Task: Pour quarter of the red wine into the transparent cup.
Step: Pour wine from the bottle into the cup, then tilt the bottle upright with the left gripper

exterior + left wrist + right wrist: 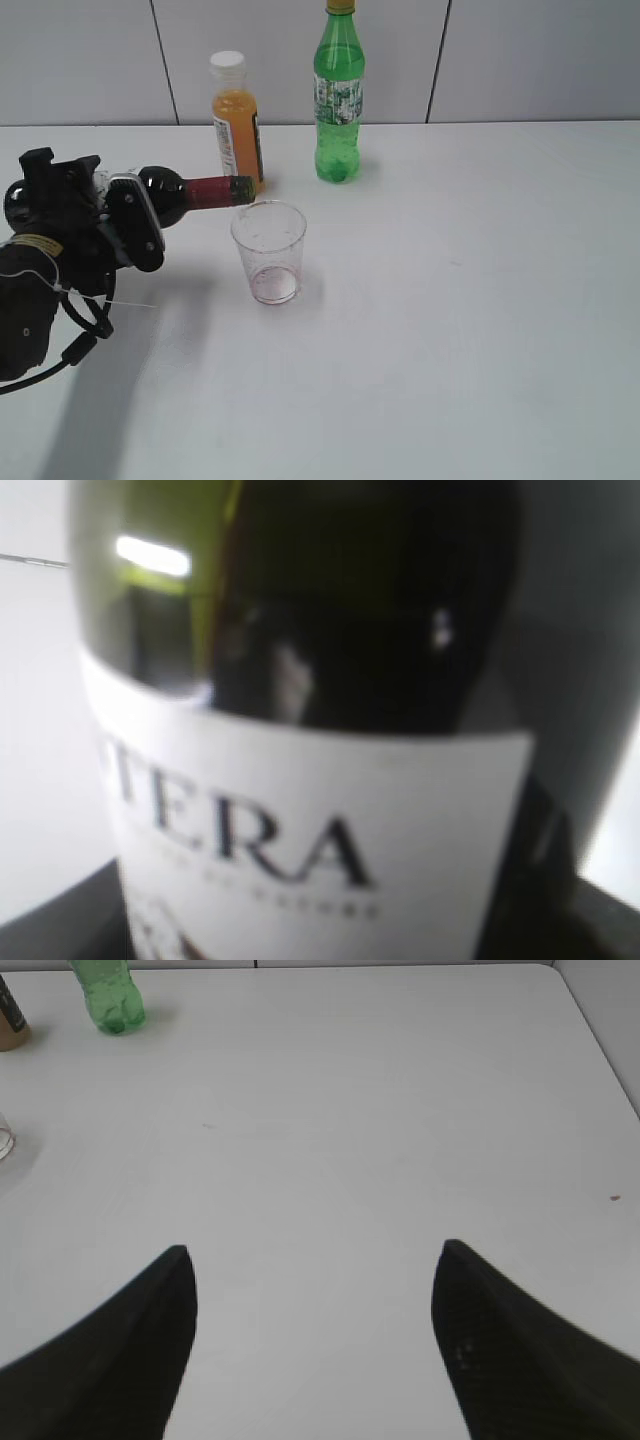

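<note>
My left gripper (125, 225) is shut on the dark wine bottle (190, 192) and holds it lying nearly level above the table, its maroon foil neck pointing right with the mouth just over the rim of the transparent cup (269, 251). The cup stands upright on the white table and holds a thin reddish film at its base. In the left wrist view the bottle's dark glass and white label (320, 830) fill the frame. My right gripper (314, 1260) is open and empty over bare table at the right; the cup's edge (5, 1142) shows at the far left of that view.
An orange-juice bottle (237, 122) with a white cap stands just behind the wine bottle's neck. A tall green soda bottle (339, 95) stands at the back, also in the right wrist view (108, 995). The table's right edge (600, 1040) runs along the upper right.
</note>
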`<action>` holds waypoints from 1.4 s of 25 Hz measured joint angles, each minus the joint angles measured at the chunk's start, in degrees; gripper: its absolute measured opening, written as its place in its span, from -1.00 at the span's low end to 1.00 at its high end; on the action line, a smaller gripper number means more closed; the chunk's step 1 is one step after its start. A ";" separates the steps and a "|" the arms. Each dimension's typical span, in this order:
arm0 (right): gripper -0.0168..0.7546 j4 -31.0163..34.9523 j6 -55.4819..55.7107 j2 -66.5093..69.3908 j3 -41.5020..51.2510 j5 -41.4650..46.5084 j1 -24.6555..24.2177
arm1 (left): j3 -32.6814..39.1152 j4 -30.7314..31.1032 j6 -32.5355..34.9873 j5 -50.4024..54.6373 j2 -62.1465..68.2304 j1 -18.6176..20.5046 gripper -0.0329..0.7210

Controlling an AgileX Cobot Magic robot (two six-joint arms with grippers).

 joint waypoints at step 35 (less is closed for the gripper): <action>0.56 0.00 -0.03 0.00 0.00 0.00 0.00 | -0.30 2.34 3.91 0.00 0.10 0.00 0.56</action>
